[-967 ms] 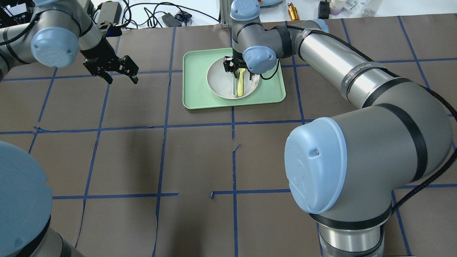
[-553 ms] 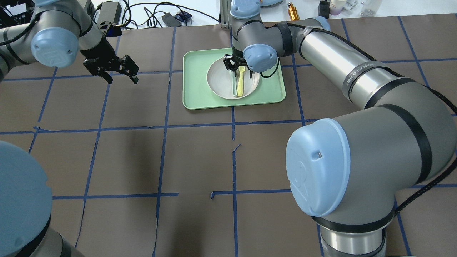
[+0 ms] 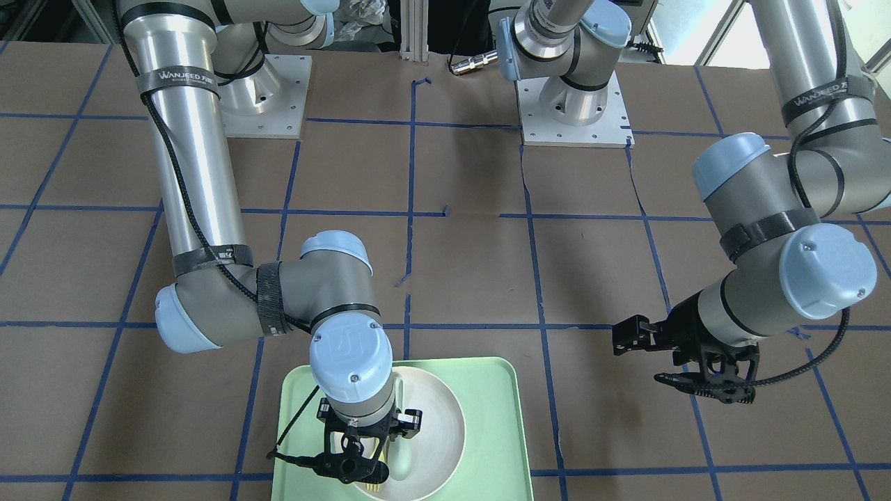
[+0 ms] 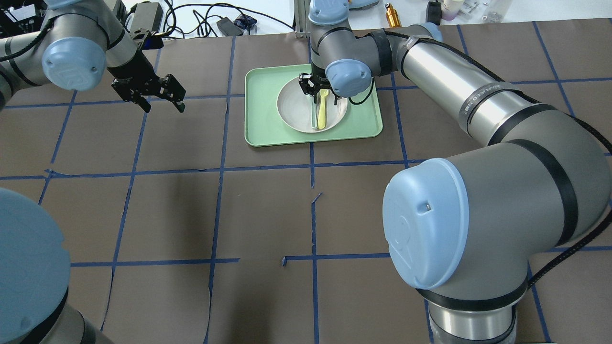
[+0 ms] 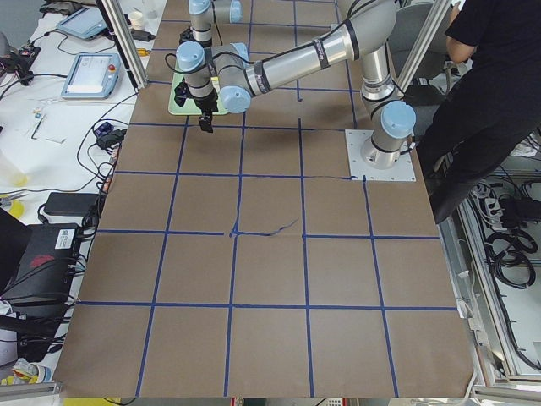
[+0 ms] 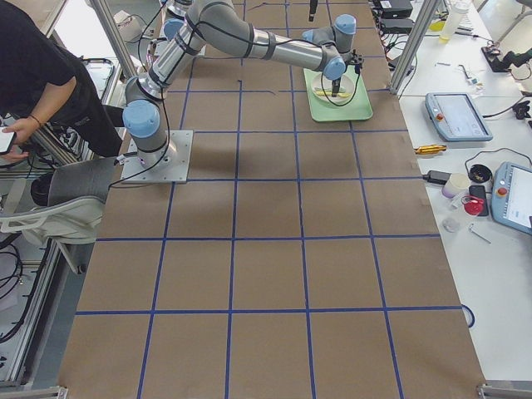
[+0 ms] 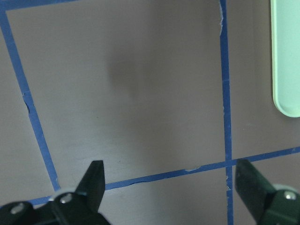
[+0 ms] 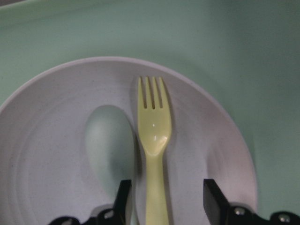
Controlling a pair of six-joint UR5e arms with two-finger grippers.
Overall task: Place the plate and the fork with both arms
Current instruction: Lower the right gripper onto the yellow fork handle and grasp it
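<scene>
From overhead the fork (image 4: 322, 112) is just a yellow sliver poking out from under the right gripper (image 4: 319, 95), so the right wrist camera does the real work here. It shows the fork lying flat in the plate (image 8: 47, 154), four short tines pointing away from the camera, with a pale grey-green spoon (image 8: 110, 140) just beside it. That gripper's jaws are apart, one black finger on either side of the handle and neither pressing on it. The plate is round, off-white, faintly speckled and matte, and it sits on a smooth mint-green tray (image 8: 234, 51) with rounded corners. The fork is glossier, with a small highlight on its neck. The left gripper (image 7: 171, 180) hangs well off to the side, jaws wide apart with nothing between them, over brown paper (image 7: 140, 93) crossed by blue tape (image 7: 226, 93) that looks a bit nicked up close.
</scene>
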